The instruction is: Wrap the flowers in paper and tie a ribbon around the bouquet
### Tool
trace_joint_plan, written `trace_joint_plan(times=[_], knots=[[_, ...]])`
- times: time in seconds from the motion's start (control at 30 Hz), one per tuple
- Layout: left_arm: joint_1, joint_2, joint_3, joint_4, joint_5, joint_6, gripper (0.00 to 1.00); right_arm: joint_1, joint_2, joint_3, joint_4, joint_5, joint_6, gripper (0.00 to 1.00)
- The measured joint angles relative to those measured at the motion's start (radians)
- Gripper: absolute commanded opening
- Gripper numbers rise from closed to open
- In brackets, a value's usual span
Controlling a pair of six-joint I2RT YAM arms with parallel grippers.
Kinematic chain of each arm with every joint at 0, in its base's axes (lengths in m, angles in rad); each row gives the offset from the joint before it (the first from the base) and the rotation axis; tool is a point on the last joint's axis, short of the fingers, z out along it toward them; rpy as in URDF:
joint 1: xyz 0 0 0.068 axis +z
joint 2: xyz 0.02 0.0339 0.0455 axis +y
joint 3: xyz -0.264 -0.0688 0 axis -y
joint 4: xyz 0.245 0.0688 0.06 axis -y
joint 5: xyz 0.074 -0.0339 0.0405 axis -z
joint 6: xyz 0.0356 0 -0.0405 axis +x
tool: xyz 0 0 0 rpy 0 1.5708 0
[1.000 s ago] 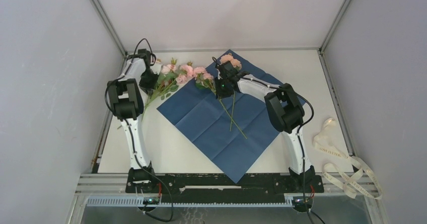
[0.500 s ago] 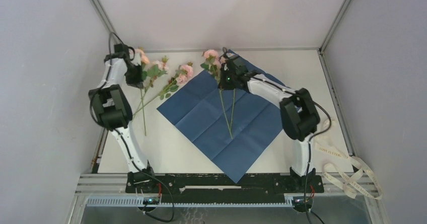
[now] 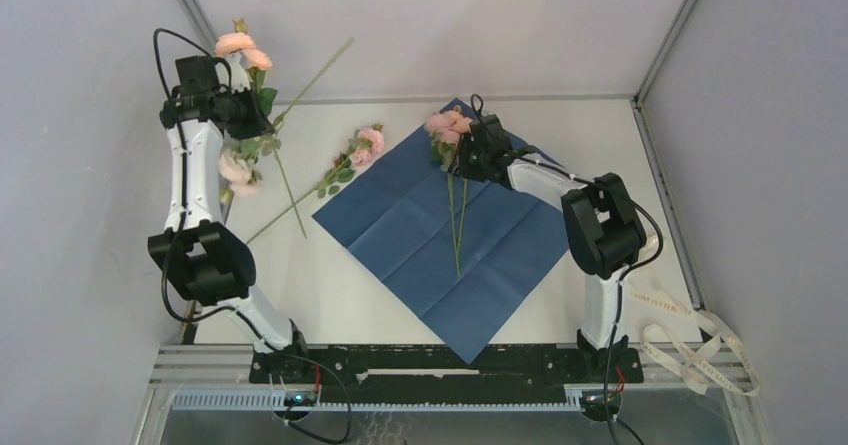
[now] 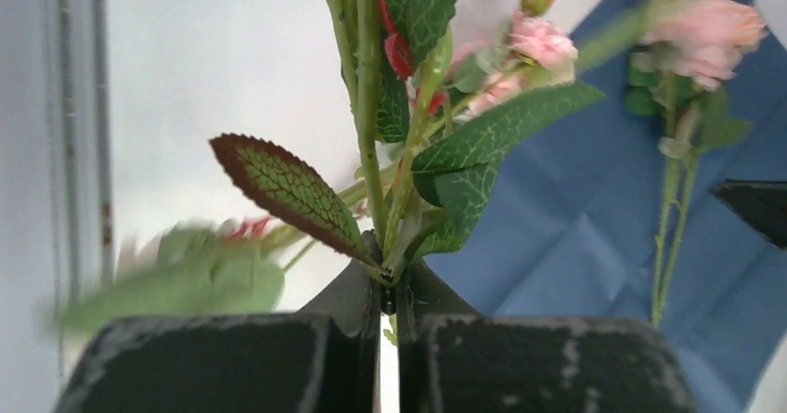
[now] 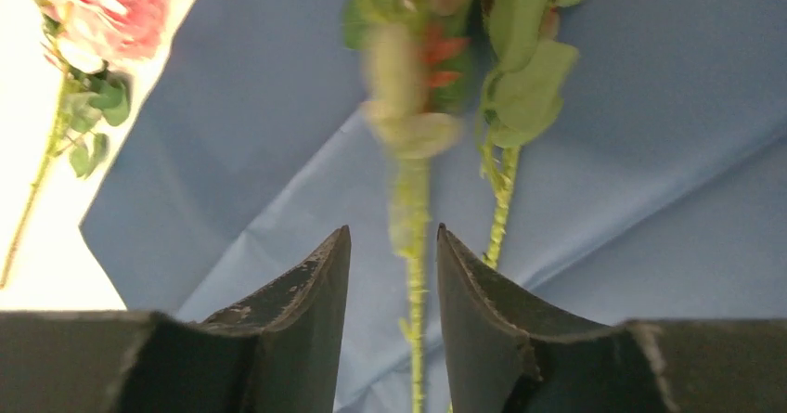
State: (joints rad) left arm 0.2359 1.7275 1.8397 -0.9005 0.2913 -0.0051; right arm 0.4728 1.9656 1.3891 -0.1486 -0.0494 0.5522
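Fingers on the left clamp flowers; right fingers stand apart, seemingly astride a blurred stem.

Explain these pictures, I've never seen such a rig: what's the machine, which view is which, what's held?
Two robot arms are bolted at the near edge of the table. The wide picture looks down from above and behind them; the other two come from a camera on each wrist. On the table lie a navy paper with two roses on it, another rose beside it, and a cream ribbon far right. The left gripper is shut on a bunch of roses, raised high. The right gripper is open, a stem between its jaws.
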Motion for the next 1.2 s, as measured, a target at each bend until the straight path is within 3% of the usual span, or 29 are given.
trace_joint_plan(times=[0.17,0.3,0.4,0.47,0.57,0.63,0.73,0.87,1.0,1.07,1.2], knots=[[-0.016,-0.033,-0.043,-0.031,0.087,-0.025,0.00,0.018,-0.016,0.022,-0.083,0.051,-0.066,0.58],[-0.046,-0.070,-0.106,-0.056,0.112,-0.024,0.00,0.064,-0.118,0.015,-0.121,0.081,-0.153,0.59],[-0.062,-0.096,-0.150,-0.061,0.129,-0.024,0.00,0.107,-0.235,-0.010,-0.098,0.011,-0.216,0.62],[-0.066,-0.114,-0.183,-0.056,0.140,-0.031,0.00,0.138,-0.299,-0.019,-0.050,-0.082,-0.238,0.69],[-0.071,-0.133,-0.239,-0.050,0.158,-0.053,0.00,0.208,-0.325,-0.019,0.095,-0.197,-0.242,0.71],[-0.077,-0.137,-0.266,-0.044,0.162,-0.071,0.00,0.279,-0.288,-0.001,0.181,-0.241,-0.237,0.66],[-0.085,-0.143,-0.291,-0.032,0.165,-0.093,0.00,0.385,-0.151,0.095,0.270,-0.299,-0.213,0.51],[-0.088,-0.180,-0.319,-0.007,0.157,-0.112,0.00,0.468,0.059,0.254,0.315,-0.357,-0.146,0.53],[-0.088,-0.245,-0.344,0.016,0.151,-0.124,0.00,0.481,0.165,0.325,0.314,-0.368,-0.092,0.54],[-0.088,-0.270,-0.356,0.032,0.149,-0.128,0.00,0.482,0.204,0.364,0.309,-0.367,-0.072,0.48],[-0.088,-0.283,-0.375,0.046,0.148,-0.128,0.00,0.488,0.267,0.451,0.301,-0.359,-0.045,0.05]])
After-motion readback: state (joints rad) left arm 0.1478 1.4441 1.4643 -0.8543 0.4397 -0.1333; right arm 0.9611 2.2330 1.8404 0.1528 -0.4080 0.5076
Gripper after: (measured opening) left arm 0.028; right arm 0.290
